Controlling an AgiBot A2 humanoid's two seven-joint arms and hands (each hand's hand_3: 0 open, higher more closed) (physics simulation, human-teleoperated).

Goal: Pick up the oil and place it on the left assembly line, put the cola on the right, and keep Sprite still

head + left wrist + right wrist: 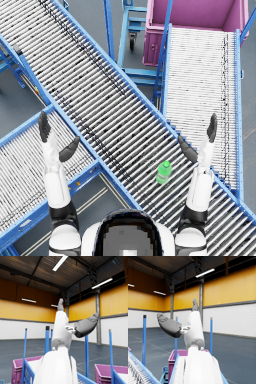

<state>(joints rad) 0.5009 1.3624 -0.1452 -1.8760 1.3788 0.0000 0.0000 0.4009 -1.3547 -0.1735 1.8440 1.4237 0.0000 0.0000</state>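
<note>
One green plastic bottle stands on the long diagonal roller conveyor with blue rails, near that conveyor's close end and touching neither hand. There are two hands, both raised above the rollers and holding nothing. The left hand is over the conveyor's left rail, the right hand over its right rail, just beyond the bottle. Each has its fingers straight up and its thumb spread wide.

There are three roller lines in all. A shorter blue-framed line branches off the diagonal conveyor's left side and another off its right. One magenta plastic crate sits at the far end of the right branch.

Only the head view shows the bottle. The left wrist view shows the left hand spread against a warehouse hall with yellow walls, with two magenta crates below. The right wrist view shows the right hand likewise, with one crate.
</note>
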